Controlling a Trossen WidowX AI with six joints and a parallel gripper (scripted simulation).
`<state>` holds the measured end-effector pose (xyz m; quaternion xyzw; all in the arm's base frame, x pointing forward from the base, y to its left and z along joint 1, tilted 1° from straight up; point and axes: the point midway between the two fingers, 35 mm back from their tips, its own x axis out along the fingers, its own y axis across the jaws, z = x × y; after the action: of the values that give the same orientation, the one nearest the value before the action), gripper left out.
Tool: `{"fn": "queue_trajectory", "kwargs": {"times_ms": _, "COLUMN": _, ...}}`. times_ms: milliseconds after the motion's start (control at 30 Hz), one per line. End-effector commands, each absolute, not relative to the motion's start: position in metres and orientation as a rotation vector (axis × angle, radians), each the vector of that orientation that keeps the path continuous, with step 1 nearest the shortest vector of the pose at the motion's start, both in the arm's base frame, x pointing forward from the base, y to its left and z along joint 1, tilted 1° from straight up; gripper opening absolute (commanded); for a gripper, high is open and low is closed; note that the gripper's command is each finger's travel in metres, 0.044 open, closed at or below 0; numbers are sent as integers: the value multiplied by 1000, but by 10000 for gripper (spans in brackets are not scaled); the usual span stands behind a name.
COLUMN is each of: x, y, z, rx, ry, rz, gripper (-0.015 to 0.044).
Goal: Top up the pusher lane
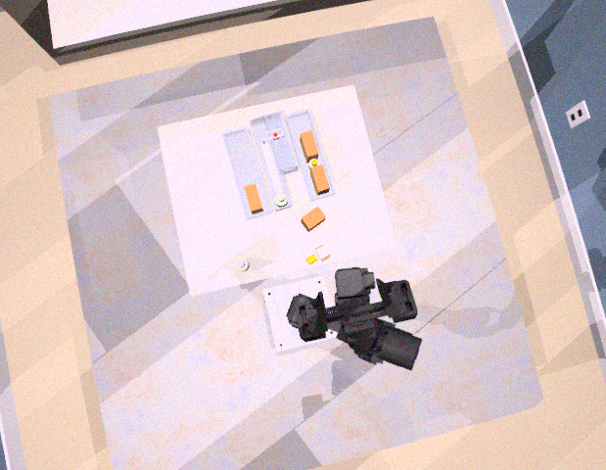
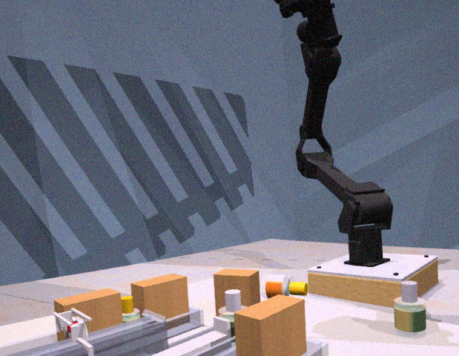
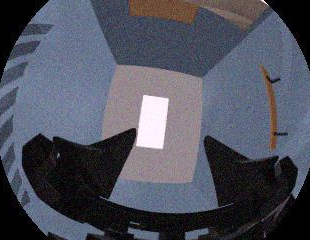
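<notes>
My gripper (image 3: 171,135) is open, with nothing between its fingers. The arm is raised high over its base, and the wrist camera faces the ceiling. A jar with green contents and a pale grey lid (image 1: 281,200) (image 2: 232,300) stands at the front end of the sprung middle lane (image 1: 266,174), near the low front stop (image 2: 222,325). A white strip (image 1: 273,166) runs behind it; I cannot make out the pusher plate clearly. A matching loose jar (image 1: 242,264) (image 2: 409,316) stands upright on the white board, left of the arm's base in the top view.
An orange jar with a yellow lid (image 1: 311,258) (image 2: 273,288) lies on its side. A yellow-lidded jar (image 1: 314,162) (image 2: 126,304) stands between two wooden blocks (image 1: 308,145) (image 1: 319,178) in the right lane. Another block (image 1: 253,199) stands in the left lane. A loose block (image 1: 312,218) (image 2: 236,287) stands before the lanes.
</notes>
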<state>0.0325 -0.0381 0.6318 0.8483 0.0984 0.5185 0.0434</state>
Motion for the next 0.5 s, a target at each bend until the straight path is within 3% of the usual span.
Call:
{"fn": "queue_trajectory", "kwargs": {"times_ms": 0, "x": 34, "y": -35, "z": 631, "rx": 2586, "ry": 302, "rz": 1576, "gripper": 426}}
{"fn": "queue_trajectory", "kwargs": {"times_ms": 467, "x": 123, "y": 147, "z": 539, "rx": 1861, "ry": 424, "rz": 961, "gripper": 440}}
